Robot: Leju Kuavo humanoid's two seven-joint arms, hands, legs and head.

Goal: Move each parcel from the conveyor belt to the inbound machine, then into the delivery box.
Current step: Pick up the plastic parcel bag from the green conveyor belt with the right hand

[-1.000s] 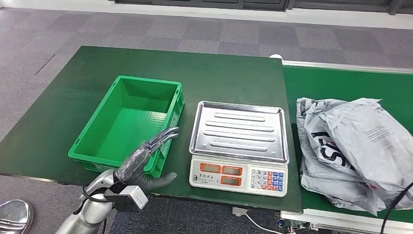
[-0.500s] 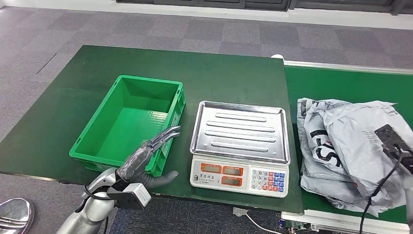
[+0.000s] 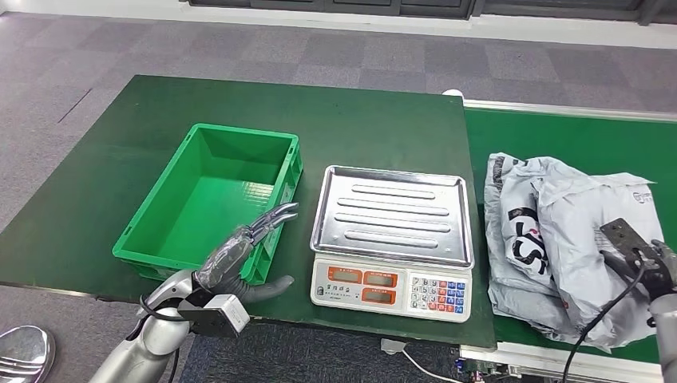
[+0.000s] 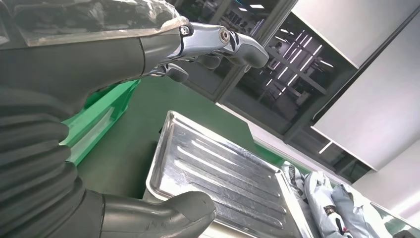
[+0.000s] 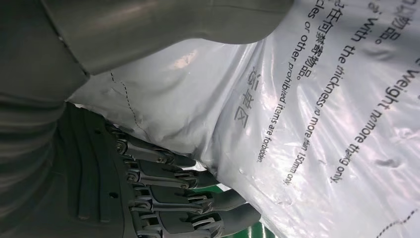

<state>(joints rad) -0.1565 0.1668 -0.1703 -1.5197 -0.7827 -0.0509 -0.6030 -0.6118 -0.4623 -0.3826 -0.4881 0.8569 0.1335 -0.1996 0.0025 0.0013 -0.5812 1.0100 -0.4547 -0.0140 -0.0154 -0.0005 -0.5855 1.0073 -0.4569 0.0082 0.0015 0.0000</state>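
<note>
Parcels point(image 3: 559, 247) lie heaped on the belt point(image 3: 559, 136), far right of my view, grey plastic mailers with black print, crumpled one over another. Going from the left: my left hand point(image 3: 243, 255) hangs off the near edge of the table point(image 3: 359, 120), just at the near right corner of the box point(image 3: 207, 199). Its fingers point(image 3: 275, 217) are stretched out and apart from the thumb point(image 3: 267, 289), which juts toward the scale; nothing is in it. From the left wrist I see those fingers point(image 4: 223, 42) reaching out above the thumb point(image 4: 163, 215), with the steel pan point(image 4: 218, 183) between and beyond them and a strip of the green box point(image 4: 99, 119) off to the side.

The box is green plastic, standing on the dark green table. Just right of it sits the scale point(image 3: 391, 239), its ribbed steel pan on top and its keypad and displays facing me. A white cable point(image 3: 411, 357) trails from under its front.

Right of the scale the table ends and the belt begins, with the parcels near its edge. My right hand point(image 3: 639, 251) is down on the top parcel at the pile's right side. From the right wrist the thumb point(image 5: 163, 25) lies over the grey film point(image 5: 297, 124) and the fingers point(image 5: 183, 198) are spread along its edge, so I am not gripping that parcel between them. Green belt point(image 5: 257, 229) shows just past the fingertips.
</note>
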